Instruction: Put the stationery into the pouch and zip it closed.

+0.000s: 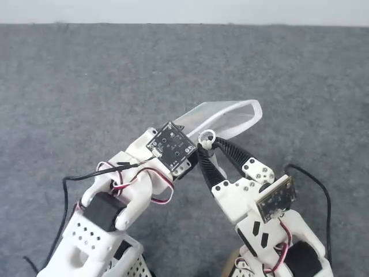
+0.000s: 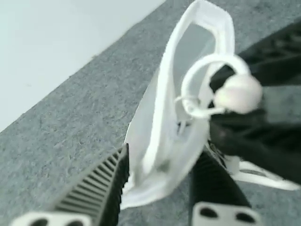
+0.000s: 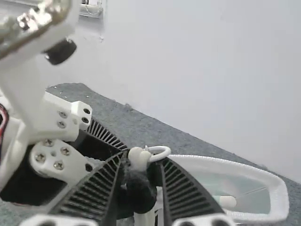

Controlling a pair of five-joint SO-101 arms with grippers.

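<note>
High view: a grey carpeted counter (image 1: pixel 81 81), with the left arm (image 1: pixel 118 199) coming in from the near left. As the left wrist view shows, its tool (image 2: pixel 162 186) is pressed onto the near left end of the pouch (image 1: pixel 228 117), with one ribbed black finger (image 2: pixel 106 186) on each side of the white edge. The pouch is translucent with a white zip border. It slants away toward the far right, and its mouth gapes open. Just right of the left tool, the right tool (image 1: pixel 206 151) pinches a pen-like thing (image 1: pixel 207 137), topped by a white ring with a small white bead, at the pouch's near end. The right arm (image 1: pixel 259 202) runs back to the near right. In the right wrist view a small pale object (image 3: pixel 225 201) shows through the pouch wall; I cannot tell what it is.
</note>
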